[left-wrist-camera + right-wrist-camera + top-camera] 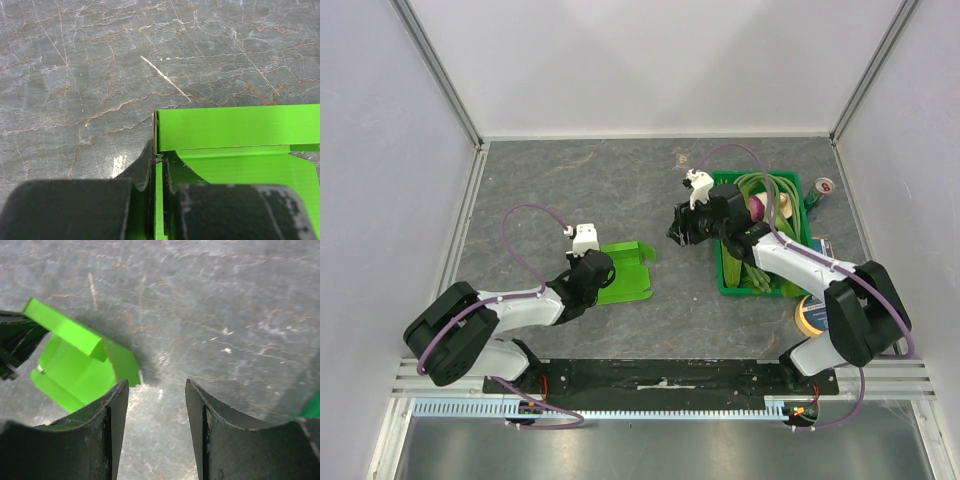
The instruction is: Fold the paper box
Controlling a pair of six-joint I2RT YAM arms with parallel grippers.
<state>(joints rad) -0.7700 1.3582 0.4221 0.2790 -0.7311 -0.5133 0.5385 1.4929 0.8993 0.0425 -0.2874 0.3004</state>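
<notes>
Just inside the tight left jaws, paper box (235,125) edge.

Twin black-and-white arms on one black base rail (660,377).
Left arm (515,308) and right arm (790,258) pair black joints with pale links; purple cables (520,213) loop to white wrist cameras (584,239); left gripper (159,152) and right gripper (156,385) are scuffed black.

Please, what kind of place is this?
Probably a laboratory robot cell: white panel walls and aluminium posts enclose a stone-patterned table, where the left arm and the right arm are bolted.
</notes>
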